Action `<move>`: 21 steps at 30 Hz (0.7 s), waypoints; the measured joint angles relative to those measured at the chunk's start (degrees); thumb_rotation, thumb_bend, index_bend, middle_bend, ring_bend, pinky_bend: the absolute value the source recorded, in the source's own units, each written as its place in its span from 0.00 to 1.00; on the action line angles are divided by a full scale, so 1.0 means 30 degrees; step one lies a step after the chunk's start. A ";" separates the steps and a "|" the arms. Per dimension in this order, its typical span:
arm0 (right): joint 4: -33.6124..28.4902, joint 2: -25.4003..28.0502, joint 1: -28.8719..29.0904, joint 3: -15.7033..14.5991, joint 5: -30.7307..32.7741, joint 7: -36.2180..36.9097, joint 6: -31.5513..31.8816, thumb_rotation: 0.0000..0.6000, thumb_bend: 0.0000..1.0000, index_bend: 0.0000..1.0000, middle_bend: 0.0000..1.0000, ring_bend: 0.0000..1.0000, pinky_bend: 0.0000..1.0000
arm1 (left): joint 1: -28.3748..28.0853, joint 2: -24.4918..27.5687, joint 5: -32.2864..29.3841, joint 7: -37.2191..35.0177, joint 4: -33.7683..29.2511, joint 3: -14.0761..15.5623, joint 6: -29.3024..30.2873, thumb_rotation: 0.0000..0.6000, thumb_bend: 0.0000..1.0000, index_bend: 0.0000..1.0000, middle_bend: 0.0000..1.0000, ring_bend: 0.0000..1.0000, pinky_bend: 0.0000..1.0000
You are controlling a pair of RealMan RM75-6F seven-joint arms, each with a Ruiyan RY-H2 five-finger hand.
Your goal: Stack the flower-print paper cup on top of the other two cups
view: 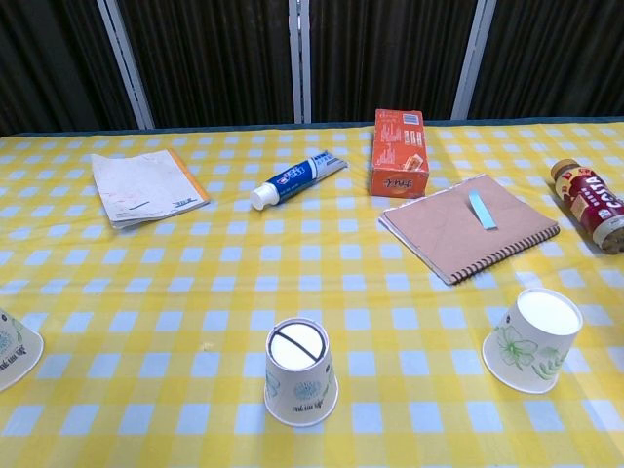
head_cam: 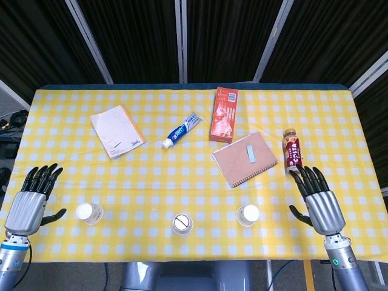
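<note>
Behind cups: notebook (view: 468,227), toothpaste (view: 295,179), orange box (view: 399,152), bottle (view: 589,203).

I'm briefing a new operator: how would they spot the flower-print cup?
Look along the near edge of the yellow checked table, at the three upside-down paper cups. The flower-print paper cup is nearest the right hand; only it bears green flowers.

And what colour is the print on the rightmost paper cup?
Green flowers on the white paper cup, clearest in the chest view.
</note>
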 measured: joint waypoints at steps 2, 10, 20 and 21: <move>-0.0033 0.0023 -0.0004 -0.0007 0.0003 -0.0004 -0.0014 1.00 0.13 0.06 0.00 0.00 0.00 | 0.0000 0.0017 -0.0010 0.0078 -0.0044 0.0012 -0.0028 1.00 0.12 0.00 0.00 0.00 0.00; -0.0096 0.0075 -0.0024 -0.0068 -0.0052 0.0070 -0.0042 1.00 0.13 0.06 0.00 0.00 0.00 | -0.0004 0.0182 0.0064 0.0254 -0.0173 0.0194 -0.0240 1.00 0.12 0.00 0.00 0.00 0.00; -0.0008 -0.0093 0.0030 -0.0001 -0.0071 0.0080 -0.0043 1.00 0.13 0.07 0.00 0.00 0.00 | -0.0052 0.1792 -0.0144 -0.0345 -0.0993 0.0673 -0.1207 1.00 0.14 0.06 0.00 0.00 0.00; -0.0005 -0.0090 0.0025 -0.0012 -0.0081 0.0091 -0.0037 1.00 0.13 0.07 0.00 0.00 0.00 | -0.0084 0.2135 -0.0295 -0.0196 -0.1232 0.0776 -0.1585 1.00 0.14 0.07 0.00 0.00 0.00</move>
